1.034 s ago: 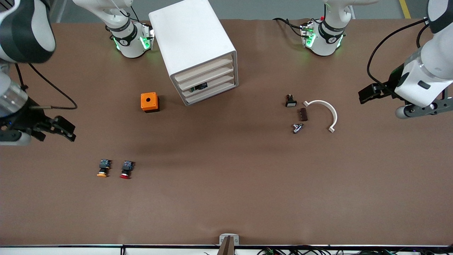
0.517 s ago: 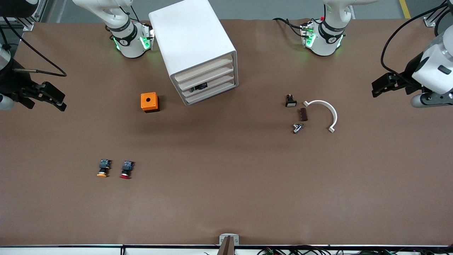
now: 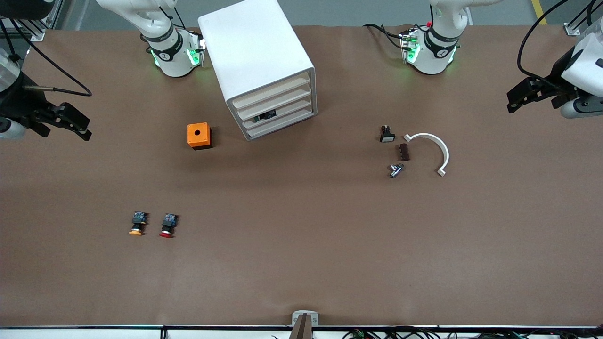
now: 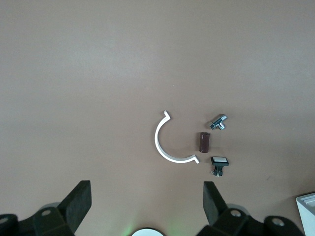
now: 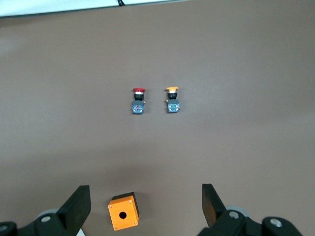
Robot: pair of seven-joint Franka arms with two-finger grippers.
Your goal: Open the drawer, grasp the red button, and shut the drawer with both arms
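The white cabinet [image 3: 256,61] stands between the two arm bases, its four slat drawers [image 3: 278,110] all pushed in. The red-capped button [image 3: 167,226] lies on the table nearer the front camera, toward the right arm's end, beside an orange-capped one [image 3: 137,223]; both show in the right wrist view, the red button [image 5: 138,101] and the orange one [image 5: 172,100]. My right gripper [image 3: 73,122] is open and empty, high over the right arm's end of the table. My left gripper [image 3: 523,96] is open and empty, high over the left arm's end.
An orange cube with a round hole [image 3: 199,135] sits beside the cabinet, also in the right wrist view [image 5: 123,210]. A white curved piece [image 3: 443,146], a brown block [image 3: 403,152], a small black switch [image 3: 387,134] and a metal fitting [image 3: 395,170] lie toward the left arm's end.
Both arms have risen and drawn back toward their ends of the table. Nothing on the table has moved.
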